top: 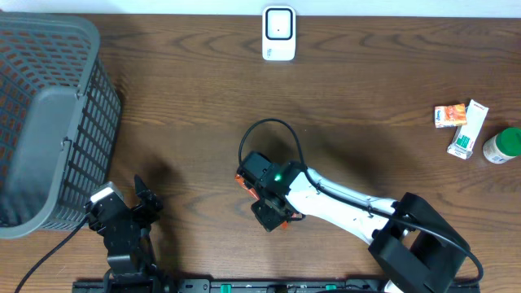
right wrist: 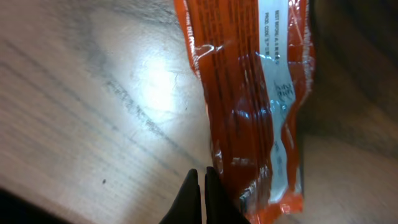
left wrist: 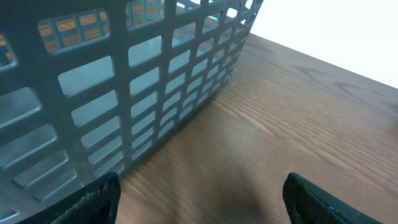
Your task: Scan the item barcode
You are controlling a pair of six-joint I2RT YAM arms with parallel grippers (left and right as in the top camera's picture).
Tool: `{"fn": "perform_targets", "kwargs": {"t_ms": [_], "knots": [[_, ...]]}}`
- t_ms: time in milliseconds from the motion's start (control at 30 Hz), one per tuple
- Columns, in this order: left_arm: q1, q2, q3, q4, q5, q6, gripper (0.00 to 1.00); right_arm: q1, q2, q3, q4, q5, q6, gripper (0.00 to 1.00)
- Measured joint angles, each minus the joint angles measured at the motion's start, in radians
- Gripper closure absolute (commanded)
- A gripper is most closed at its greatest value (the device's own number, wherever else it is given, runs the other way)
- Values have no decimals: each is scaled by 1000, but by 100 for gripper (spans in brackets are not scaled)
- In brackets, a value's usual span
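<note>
Left arm (top: 124,244): bottom-left of overhead view, folded close to its base, wrist low.
Left gripper (left wrist: 200,205): jaws spread wide, nothing between them, one dark fingertip at each lower corner of wrist view.
Right arm (top: 346,202): white link stretched from bottom-right base toward middle of overhead view, wrist angled down.
Right gripper (right wrist: 202,194): fingers pressed together, no gap.

Glossy orange packet (right wrist: 249,93) lies flat — white scanner (top: 278,32), seemingly upright, well apart.
</note>
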Motion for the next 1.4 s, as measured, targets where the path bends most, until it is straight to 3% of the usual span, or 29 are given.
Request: {"fn": "perform_targets", "kwargs": {"t_ms": [133,333,567,967,1400], "knots": [[0,0,0,0,0,0,16,0,1,-10,-7,0,11,99],[0,0,0,0,0,0,16,0,-39,89,-147,0,16,99],[0,0,0,0,0,0,16,-11,-159,189,-132,7,16,99],[0,0,0,0,0,0,16,-31,49,182,-80,51,10,99],[0,0,0,0,0,0,16,-31,55,179,-97,81,10,99]]}}
